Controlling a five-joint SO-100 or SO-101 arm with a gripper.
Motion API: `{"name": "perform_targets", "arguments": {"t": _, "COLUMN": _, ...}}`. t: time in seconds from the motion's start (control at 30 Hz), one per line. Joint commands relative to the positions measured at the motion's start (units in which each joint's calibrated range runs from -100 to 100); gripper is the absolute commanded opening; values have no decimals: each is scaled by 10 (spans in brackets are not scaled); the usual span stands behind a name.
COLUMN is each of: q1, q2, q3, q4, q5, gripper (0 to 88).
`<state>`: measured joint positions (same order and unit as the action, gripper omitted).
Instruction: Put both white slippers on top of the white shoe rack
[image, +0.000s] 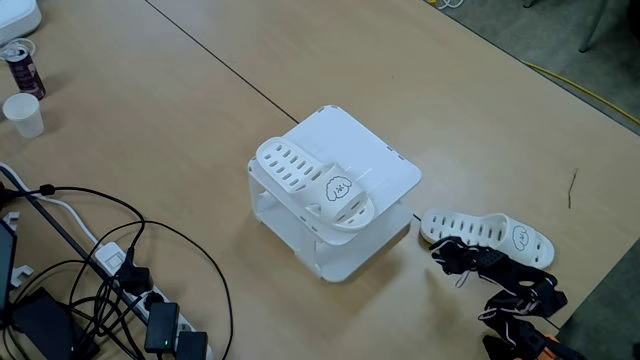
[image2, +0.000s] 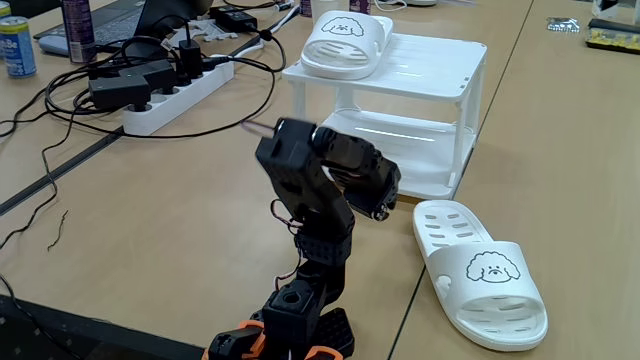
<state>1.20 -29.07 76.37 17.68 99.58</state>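
Slipper (image2: 341, 42) on rack (image2: 430, 70); cup (image: 23, 114) in one fixed view

**Two fixed cameras, facing the table from different angles**

In a fixed view, the table (image: 300, 60) is seen from high above and some way off, with the arm (image: 510, 290) at the lower right edge. In another fixed view, the scene is taken from low behind the arm (image2: 320, 200), close up, looking across the table. The white shoe rack (image: 345, 165) (image2: 420, 75) and both white slippers (image: 487, 234) (image2: 480, 270) are shared by both fixed views.
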Motion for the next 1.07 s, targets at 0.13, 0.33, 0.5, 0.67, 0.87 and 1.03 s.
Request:
{"name": "perform_targets", "arguments": {"t": 0.13, "q1": 16, "q2": 89, "q3": -88, "q4": 3, "q5": 4, "gripper": 8}}
{"name": "perform_targets", "arguments": {"t": 0.33, "q1": 56, "q2": 140, "q3": -144, "q4": 2, "q5": 4, "gripper": 8}}
{"name": "perform_targets", "arguments": {"t": 0.5, "q1": 91, "q2": 181, "q3": -201, "q4": 2, "q5": 4, "gripper": 8}}
{"name": "perform_targets", "arguments": {"t": 0.67, "q1": 107, "q2": 215, "q3": -237, "q4": 0, "q5": 4, "gripper": 8}}
{"name": "perform_targets", "arguments": {"t": 0.87, "q1": 118, "q2": 213, "q3": -257, "q4": 0, "q5": 4, "gripper": 8}}
{"name": "perform_targets", "arguments": {"t": 1.03, "q1": 89, "q2": 125, "q3": -221, "q4": 3, "q5": 4, "gripper": 8}}
